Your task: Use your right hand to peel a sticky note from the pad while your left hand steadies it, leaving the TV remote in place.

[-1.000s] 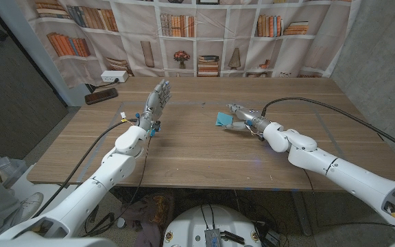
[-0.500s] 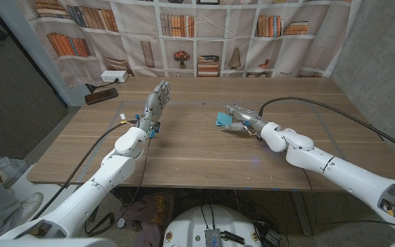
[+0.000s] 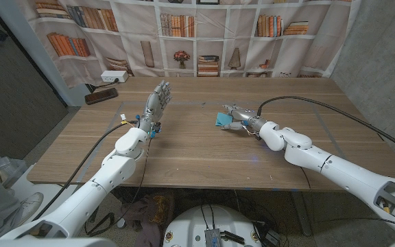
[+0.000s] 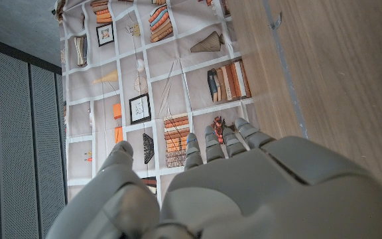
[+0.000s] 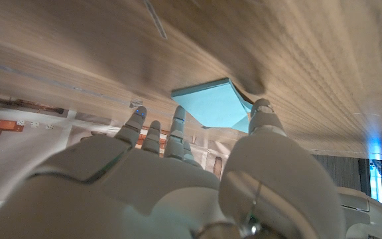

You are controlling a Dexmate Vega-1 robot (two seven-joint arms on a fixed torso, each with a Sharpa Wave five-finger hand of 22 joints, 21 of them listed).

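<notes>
A dark remote (image 3: pixel 101 95) and a white box (image 3: pixel 112 76) sit at the table's (image 3: pixel 184 151) far left corner, well apart from both hands. The blue pad (image 3: pixel 223 119) lies mid-table, right of centre. Your right hand (image 3: pixel 242 117) is at the pad, thumb tip at its edge, fingers (image 5: pixel 176 129) extended just beside it; grip cannot be confirmed. Your left hand (image 3: pixel 155 104) points forward, level above the table, fingers apart, holding nothing, well apart from the pad. No writing is legible.
</notes>
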